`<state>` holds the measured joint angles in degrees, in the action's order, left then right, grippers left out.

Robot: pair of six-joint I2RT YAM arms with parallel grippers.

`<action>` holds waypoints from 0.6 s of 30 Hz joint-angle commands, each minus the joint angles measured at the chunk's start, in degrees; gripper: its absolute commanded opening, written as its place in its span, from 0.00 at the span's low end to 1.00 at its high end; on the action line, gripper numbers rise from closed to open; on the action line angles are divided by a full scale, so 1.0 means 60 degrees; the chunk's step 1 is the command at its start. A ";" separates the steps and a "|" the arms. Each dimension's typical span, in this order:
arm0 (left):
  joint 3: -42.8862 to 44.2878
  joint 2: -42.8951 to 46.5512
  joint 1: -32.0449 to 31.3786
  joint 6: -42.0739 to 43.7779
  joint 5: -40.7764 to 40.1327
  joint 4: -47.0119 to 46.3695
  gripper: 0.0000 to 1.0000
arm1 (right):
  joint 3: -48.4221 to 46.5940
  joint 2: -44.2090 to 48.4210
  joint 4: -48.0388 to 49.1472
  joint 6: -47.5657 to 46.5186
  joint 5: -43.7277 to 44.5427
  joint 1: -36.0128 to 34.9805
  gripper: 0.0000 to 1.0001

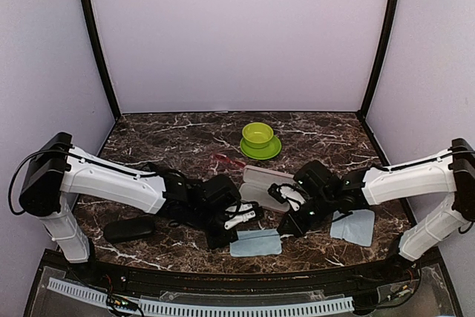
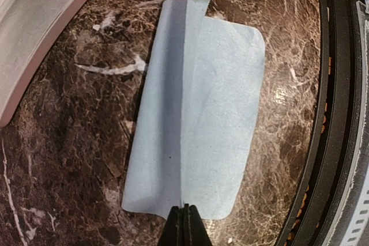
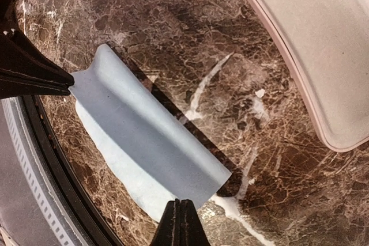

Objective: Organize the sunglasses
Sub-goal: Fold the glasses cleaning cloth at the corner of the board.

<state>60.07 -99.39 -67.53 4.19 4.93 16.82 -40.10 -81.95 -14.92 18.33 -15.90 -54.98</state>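
Left gripper (image 2: 184, 211) and right gripper (image 3: 180, 205) both clamp the ridged cloth (image 2: 213, 113), one of two soft pale-blue rectangles.

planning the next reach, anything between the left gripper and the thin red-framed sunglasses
None shows, but the left gripper is shut on the light blue cloth and its wrist hides part of the path to the thin red-framed sunglasses.

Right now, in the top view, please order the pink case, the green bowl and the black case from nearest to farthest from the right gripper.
From the right gripper, jaws shut on the blue cloth:
1. pink case, just behind it, centre.
2. green bowl, farther back, centre.
3. black case, far left, near edge.
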 commanded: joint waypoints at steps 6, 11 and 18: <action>-0.0225 0.0262 -0.0204 -0.0220 0.0241 0.0090 0.00 | 0.0345 0.0104 0.0348 0.0291 -0.0242 -0.0278 0.00; -0.0266 0.0232 -0.0262 -0.0254 0.0280 0.0107 0.00 | 0.0419 0.0094 0.0402 0.0400 -0.0286 -0.0429 0.00; -0.0359 0.0181 -0.0329 -0.0354 0.0347 0.0096 0.00 | 0.0470 0.0000 0.0411 0.0446 -0.0333 -0.0573 0.00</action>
<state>59.07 -99.39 -69.01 2.96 5.98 16.82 -38.00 -81.95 -14.00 20.29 -17.08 -57.60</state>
